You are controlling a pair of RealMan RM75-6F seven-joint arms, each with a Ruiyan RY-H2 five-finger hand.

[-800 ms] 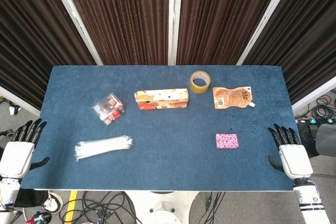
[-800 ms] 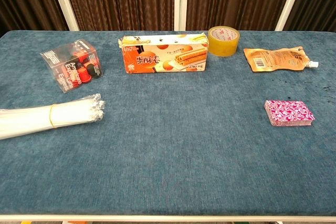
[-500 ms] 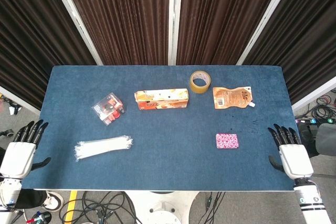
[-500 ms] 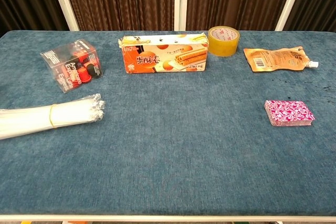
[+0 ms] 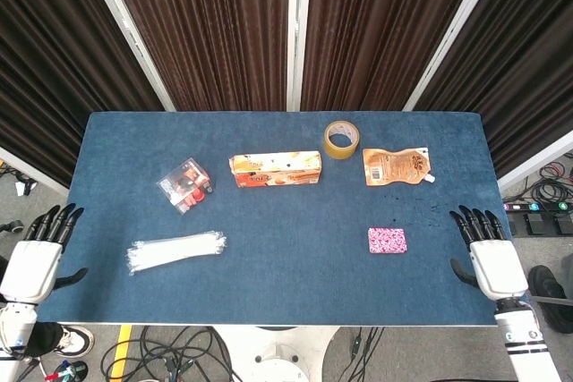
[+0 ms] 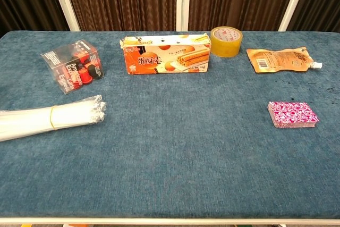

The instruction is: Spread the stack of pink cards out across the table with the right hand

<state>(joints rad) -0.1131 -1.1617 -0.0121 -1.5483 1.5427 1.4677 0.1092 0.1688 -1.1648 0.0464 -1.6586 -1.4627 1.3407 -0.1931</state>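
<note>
The stack of pink patterned cards [image 5: 388, 240] lies squared up on the blue table's right half, also seen in the chest view [image 6: 292, 114]. My right hand [image 5: 488, 256] hovers at the table's right edge, to the right of the cards and apart from them, fingers spread and holding nothing. At the left edge my left hand [image 5: 38, 258] is likewise spread and empty. Neither hand shows in the chest view.
On the blue table [image 5: 286, 284]: a bundle of white straws [image 5: 175, 251] at front left, a clear box with red items [image 5: 184, 184], an orange biscuit box [image 5: 275, 168], a tape roll [image 5: 341, 139] and an orange pouch [image 5: 396, 166] behind the cards.
My right hand has shifted slightly left and forward toward the table's right edge. The cards and the left hand are as before.
</note>
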